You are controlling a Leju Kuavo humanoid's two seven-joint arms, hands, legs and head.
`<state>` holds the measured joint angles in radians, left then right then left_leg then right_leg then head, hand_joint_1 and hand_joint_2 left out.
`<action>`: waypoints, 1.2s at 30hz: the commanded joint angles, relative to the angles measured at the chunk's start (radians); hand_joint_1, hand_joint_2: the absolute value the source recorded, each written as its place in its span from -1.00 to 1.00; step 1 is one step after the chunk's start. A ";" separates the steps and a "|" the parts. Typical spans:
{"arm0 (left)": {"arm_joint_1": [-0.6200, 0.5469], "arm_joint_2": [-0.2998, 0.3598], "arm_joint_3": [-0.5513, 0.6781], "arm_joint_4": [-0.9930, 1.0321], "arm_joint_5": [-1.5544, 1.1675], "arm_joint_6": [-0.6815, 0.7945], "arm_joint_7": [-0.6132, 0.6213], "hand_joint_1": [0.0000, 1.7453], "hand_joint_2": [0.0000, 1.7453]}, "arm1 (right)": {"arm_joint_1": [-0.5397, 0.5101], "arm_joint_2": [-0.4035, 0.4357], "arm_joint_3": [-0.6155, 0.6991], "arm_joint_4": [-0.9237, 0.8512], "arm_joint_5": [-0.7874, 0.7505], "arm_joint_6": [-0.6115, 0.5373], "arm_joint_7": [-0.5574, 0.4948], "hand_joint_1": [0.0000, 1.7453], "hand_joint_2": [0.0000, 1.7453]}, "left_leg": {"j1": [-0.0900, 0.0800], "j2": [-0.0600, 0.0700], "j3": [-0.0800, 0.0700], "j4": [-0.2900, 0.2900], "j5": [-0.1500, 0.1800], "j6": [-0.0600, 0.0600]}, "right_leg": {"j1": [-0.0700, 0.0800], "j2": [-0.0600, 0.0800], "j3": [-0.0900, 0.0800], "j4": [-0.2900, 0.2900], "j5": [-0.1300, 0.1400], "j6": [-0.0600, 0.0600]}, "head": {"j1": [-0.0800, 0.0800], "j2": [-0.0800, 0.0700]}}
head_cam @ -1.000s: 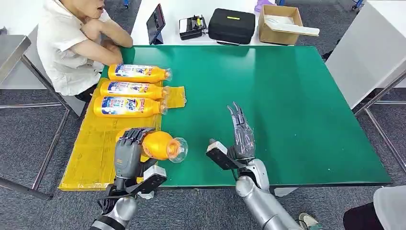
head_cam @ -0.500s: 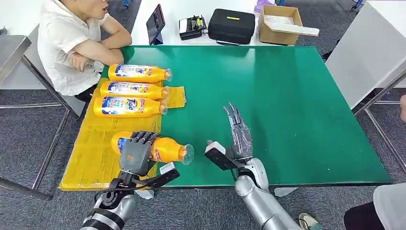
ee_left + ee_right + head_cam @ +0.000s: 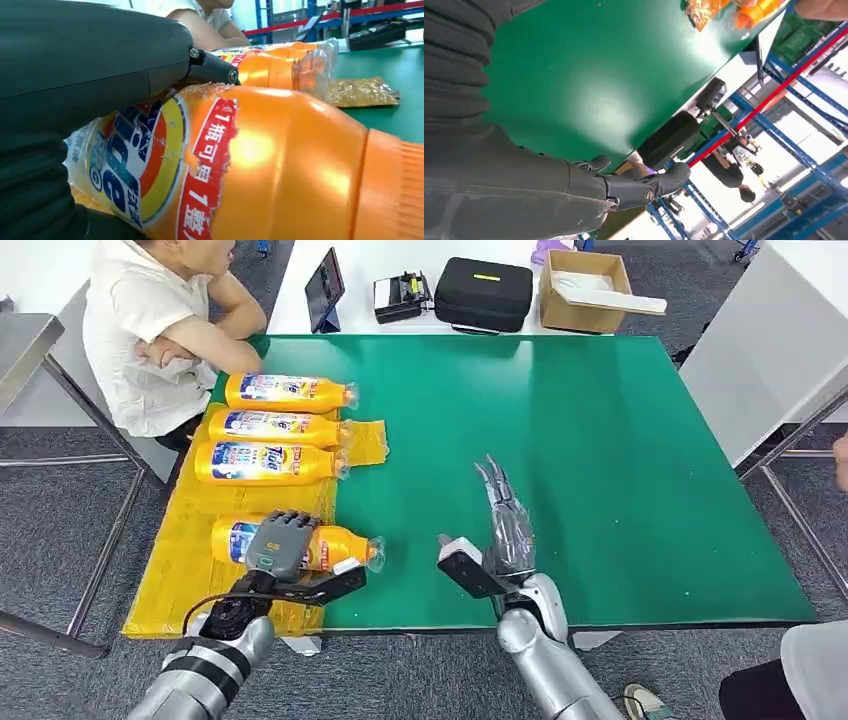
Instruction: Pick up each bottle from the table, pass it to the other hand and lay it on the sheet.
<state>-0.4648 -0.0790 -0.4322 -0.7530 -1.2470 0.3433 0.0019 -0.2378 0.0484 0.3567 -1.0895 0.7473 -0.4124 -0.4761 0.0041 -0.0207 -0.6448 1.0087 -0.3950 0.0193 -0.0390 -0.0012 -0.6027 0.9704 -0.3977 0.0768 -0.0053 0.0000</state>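
A: How far along is it?
B: Three bottles (image 3: 290, 392) lie on the sheet (image 3: 195, 570) beyond the left hand (image 3: 277, 544), which grips a fourth bottle (image 3: 330, 547) lying there, not yet released. The right hand (image 3: 505, 525) is empty, fingers spread.
A: And the left wrist view?
B: The torn label (image 3: 205, 165), close up.

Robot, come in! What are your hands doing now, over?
Left hand grips fourth bottle, lying on yellow sheet. Right hand open, empty, over green table. Nothing blocking.
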 commanded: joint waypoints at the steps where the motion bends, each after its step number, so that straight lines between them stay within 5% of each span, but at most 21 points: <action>1: -0.085 -0.002 -0.004 0.171 -0.024 -0.081 0.015 1.00 1.00 | 0.002 0.005 -0.025 -0.020 -0.008 0.015 -0.008 -1.00 1.00 | 0.001 0.001 0.003 0.000 -0.002 -0.001 | 0.002 0.000 0.004 0.000 -0.001 -0.004 | 0.000 0.000; 3: -0.096 -0.007 -0.007 0.193 -0.026 -0.101 0.015 0.98 1.00 | -0.001 0.006 -0.025 -0.013 -0.008 0.020 -0.008 -1.00 1.00 | 0.001 0.002 0.004 0.001 -0.002 -0.001 | 0.002 0.000 0.005 0.000 -0.001 -0.004 | 0.000 0.000; 4: -0.101 -0.017 0.001 0.204 -0.013 -0.096 0.003 0.38 1.00 | -0.006 0.009 -0.027 -0.001 -0.011 0.022 -0.012 -1.00 1.00 | 0.001 0.001 0.003 0.000 -0.001 -0.001 | 0.002 0.000 0.004 0.000 -0.001 -0.003 | 0.000 0.000; 5: -0.103 -0.024 0.004 0.207 -0.005 -0.095 -0.005 -0.58 1.00 | -0.006 0.010 -0.027 0.005 -0.012 0.021 -0.016 -1.00 1.00 | 0.002 0.002 0.005 0.001 -0.002 -0.001 | 0.003 0.001 0.005 0.000 -0.001 -0.005 | 0.000 0.000; 6: -0.104 -0.026 0.005 0.209 -0.002 -0.098 -0.010 -0.92 1.00 | -0.006 0.010 -0.027 0.008 -0.012 0.020 -0.018 -1.00 1.00 | 0.001 0.002 0.004 0.000 -0.001 -0.001 | 0.001 0.001 0.004 -0.001 0.000 -0.003 | 0.000 0.000; 7: -0.106 -0.029 0.005 0.213 0.008 -0.115 -0.023 -1.00 1.00 | -0.005 0.012 -0.029 0.013 -0.015 0.018 -0.022 -1.00 1.00 | 0.001 0.002 0.005 0.000 -0.001 -0.001 | 0.002 0.001 0.006 -0.001 -0.001 -0.005 | 0.000 0.000; 22: -0.141 0.003 -0.071 0.294 0.149 -0.386 -0.189 -1.00 1.00 | -0.054 0.014 -0.044 0.120 -0.078 0.006 -0.085 -1.00 1.00 | 0.001 0.005 0.011 -0.002 -0.001 -0.002 | 0.002 0.004 0.012 -0.002 0.000 -0.005 | 0.000 0.000; 36: -0.076 0.006 -0.106 0.138 0.226 -0.275 -0.294 -1.00 1.00 | -0.043 0.005 -0.027 0.117 -0.067 -0.005 -0.084 -1.00 1.00 | 0.000 0.002 0.013 -0.002 0.000 -0.001 | 0.001 0.002 0.014 -0.002 0.000 -0.004 | 0.000 0.000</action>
<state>-0.6321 -0.0900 -0.4757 -0.5554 -1.0868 0.0138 -0.2083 -0.2520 0.0572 0.3269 -1.0387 0.6760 -0.4097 -0.5615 0.0040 -0.0229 -0.6352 1.0082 -0.3942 0.0184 -0.0390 -0.0018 -0.5914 0.9703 -0.3980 0.0764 -0.0053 0.0000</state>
